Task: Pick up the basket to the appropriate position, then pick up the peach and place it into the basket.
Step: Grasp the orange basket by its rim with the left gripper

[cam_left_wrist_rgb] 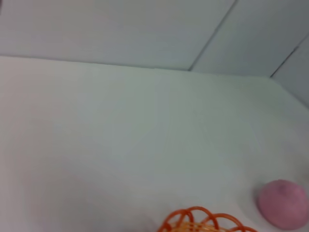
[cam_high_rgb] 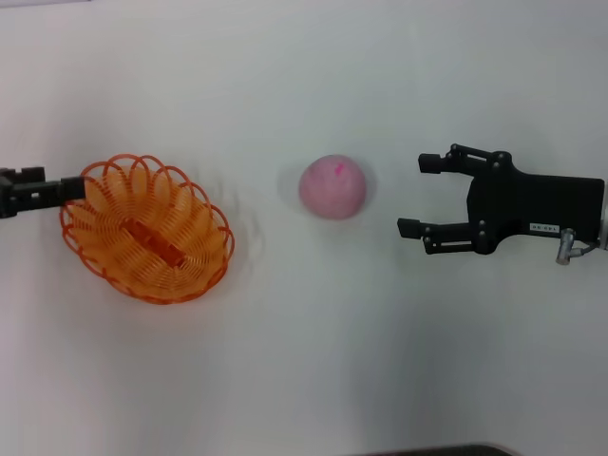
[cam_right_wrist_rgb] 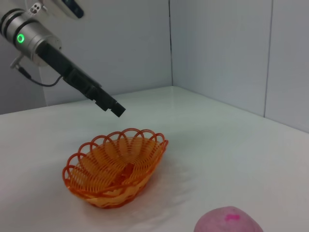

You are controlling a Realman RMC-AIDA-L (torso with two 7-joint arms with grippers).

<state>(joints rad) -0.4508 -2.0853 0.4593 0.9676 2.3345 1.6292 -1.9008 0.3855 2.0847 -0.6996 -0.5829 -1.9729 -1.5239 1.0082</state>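
the orange basket (cam_high_rgb: 147, 230) sits on the white table (cam_high_rgb: 304, 361) at the robot's left, upright, with its open side up. the peach (cam_high_rgb: 332, 186) rests on the table between the basket and the right gripper (cam_high_rgb: 410, 195), apart from both. the right gripper is held above the table at the right side, its jaws spread wide and pointing toward the peach, holding nothing. the left gripper (cam_high_rgb: 74, 190) reaches in from the left edge, its tip at the basket's rim in the head view; the right wrist view shows it raised above the rim (cam_right_wrist_rgb: 118, 110), and i cannot tell whether it is open or closed.
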